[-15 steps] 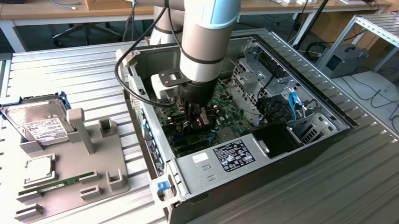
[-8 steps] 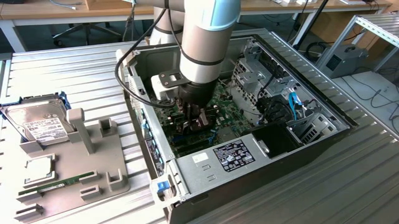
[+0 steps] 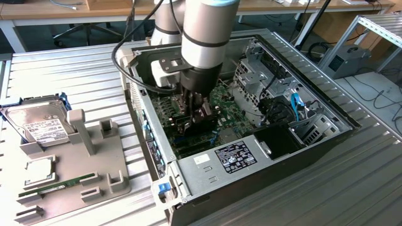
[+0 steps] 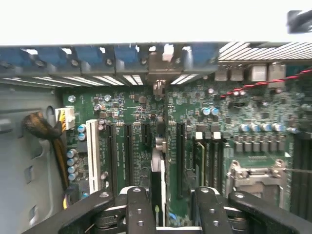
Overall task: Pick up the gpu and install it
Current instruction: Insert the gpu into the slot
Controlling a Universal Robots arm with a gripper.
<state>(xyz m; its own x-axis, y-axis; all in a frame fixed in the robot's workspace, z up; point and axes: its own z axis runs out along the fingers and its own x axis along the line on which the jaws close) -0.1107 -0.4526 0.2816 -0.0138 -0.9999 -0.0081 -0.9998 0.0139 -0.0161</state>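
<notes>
Wrist view, nearest: the gripper (image 4: 168, 207) has its two black fingers (image 4: 140, 209) spread, with the gpu (image 4: 157, 183) standing on edge between them, a thin card seen end-on. Whether the fingers touch the card cannot be told. The card sits over the motherboard (image 4: 234, 117), in line with the row of black slots (image 4: 127, 146). Beyond it lie the white slot (image 4: 92, 146) and, farthest, the case's rear wall with blue brackets (image 4: 87, 54).

Exterior view: the arm (image 3: 204, 42) reaches down into the open case (image 3: 314, 141) and the gripper (image 3: 196, 110) is low over the board. Outside the case, on the exterior view's left, a grey tray (image 3: 103, 183) carries a RAM stick (image 3: 58, 185), with a hard drive (image 3: 39, 125) behind it.
</notes>
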